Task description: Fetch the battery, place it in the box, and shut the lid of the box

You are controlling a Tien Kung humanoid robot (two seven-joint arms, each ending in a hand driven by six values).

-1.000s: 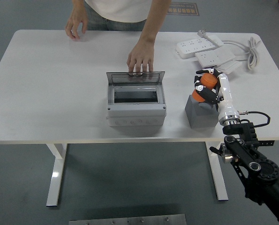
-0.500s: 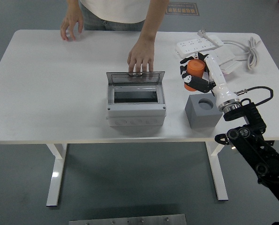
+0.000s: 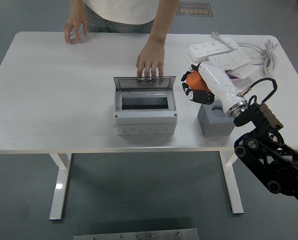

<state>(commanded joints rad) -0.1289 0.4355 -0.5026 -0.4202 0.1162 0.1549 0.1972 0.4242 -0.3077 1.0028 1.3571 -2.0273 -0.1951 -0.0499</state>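
Right of the box (image 3: pixel 145 106), the robot's right hand (image 3: pixel 198 88) is raised above the white table (image 3: pixel 48 100), with its fingers (image 3: pixel 188 91) curled around the orange battery (image 3: pixel 194 79). The battery is clear of the table surface and sits between the box and the grey holder block (image 3: pixel 216 120), just above the block's upper-left corner. The block stands to the right of the box, apart from it, and a round socket is visible in its top face. The white forearm runs from the hand down and to the right, to the black arm at the lower right corner.

The box is grey and sits near the table's front edge. Its transparent lid (image 3: pixel 144 83) is swung up at the rear, leaving the rectangular opening uncovered. Behind the box, a person's hand (image 3: pixel 150 62) rests with its fingertips on the lid's upper edge. The person's other hand (image 3: pixel 74 26) rests at the table's far edge, well to the left of the box.

Beyond the block, to the right of the box, white power strips (image 3: pixel 219 52) and a coiled cable lie at the far right corner.
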